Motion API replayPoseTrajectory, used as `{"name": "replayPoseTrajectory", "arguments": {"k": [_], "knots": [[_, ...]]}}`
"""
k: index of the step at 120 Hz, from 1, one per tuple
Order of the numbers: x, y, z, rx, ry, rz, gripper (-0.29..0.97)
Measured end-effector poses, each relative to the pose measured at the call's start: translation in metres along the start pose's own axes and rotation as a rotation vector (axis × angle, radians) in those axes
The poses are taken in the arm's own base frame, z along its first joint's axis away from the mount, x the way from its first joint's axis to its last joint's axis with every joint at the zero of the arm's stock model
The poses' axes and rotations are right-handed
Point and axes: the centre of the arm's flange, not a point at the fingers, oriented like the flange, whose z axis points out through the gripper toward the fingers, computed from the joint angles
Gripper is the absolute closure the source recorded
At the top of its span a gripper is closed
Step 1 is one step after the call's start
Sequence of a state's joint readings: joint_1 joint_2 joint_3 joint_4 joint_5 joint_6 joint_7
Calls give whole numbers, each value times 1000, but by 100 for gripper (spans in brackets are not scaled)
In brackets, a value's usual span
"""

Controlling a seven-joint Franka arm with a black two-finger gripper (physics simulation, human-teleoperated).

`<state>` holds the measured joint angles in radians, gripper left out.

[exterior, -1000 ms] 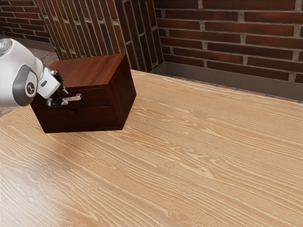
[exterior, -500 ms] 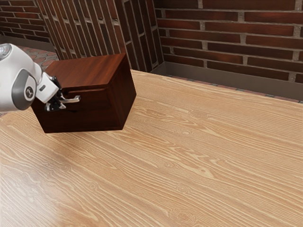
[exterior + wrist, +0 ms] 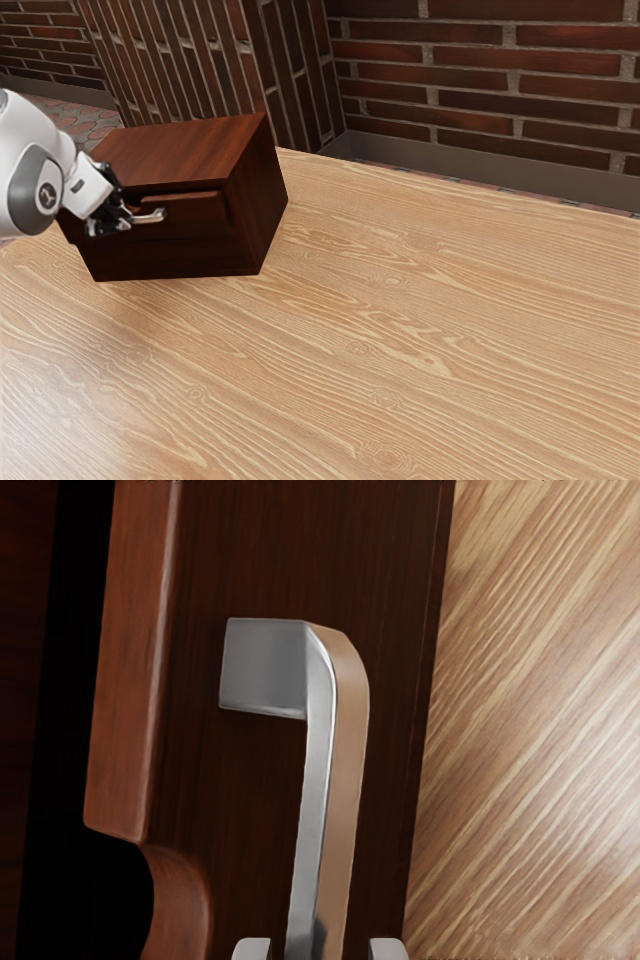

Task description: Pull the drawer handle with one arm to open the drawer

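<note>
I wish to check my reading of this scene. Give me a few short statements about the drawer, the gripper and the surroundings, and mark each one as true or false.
1. The gripper holds the drawer's silver handle. True.
2. The drawer is fully shut, flush with the cabinet's front. False: it stands out a little from the cabinet, with a dark gap along its upper edge.
3. The cabinet stands on a light wooden table. True.
4. The wall behind the table is plain white plaster. False: it is a red-brown brick wall.
</note>
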<state>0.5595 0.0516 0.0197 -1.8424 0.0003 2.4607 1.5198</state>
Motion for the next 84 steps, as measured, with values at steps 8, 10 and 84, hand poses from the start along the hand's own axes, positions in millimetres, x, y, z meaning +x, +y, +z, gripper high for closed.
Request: {"name": "replayPoseTrajectory", "arguments": {"k": [8,10,84], "knots": [[0,4,-3,-2,0,-1,65],[-1,4,-4,-2,0,-1,66],[5,47,-27,-31,8,10,65]]}}
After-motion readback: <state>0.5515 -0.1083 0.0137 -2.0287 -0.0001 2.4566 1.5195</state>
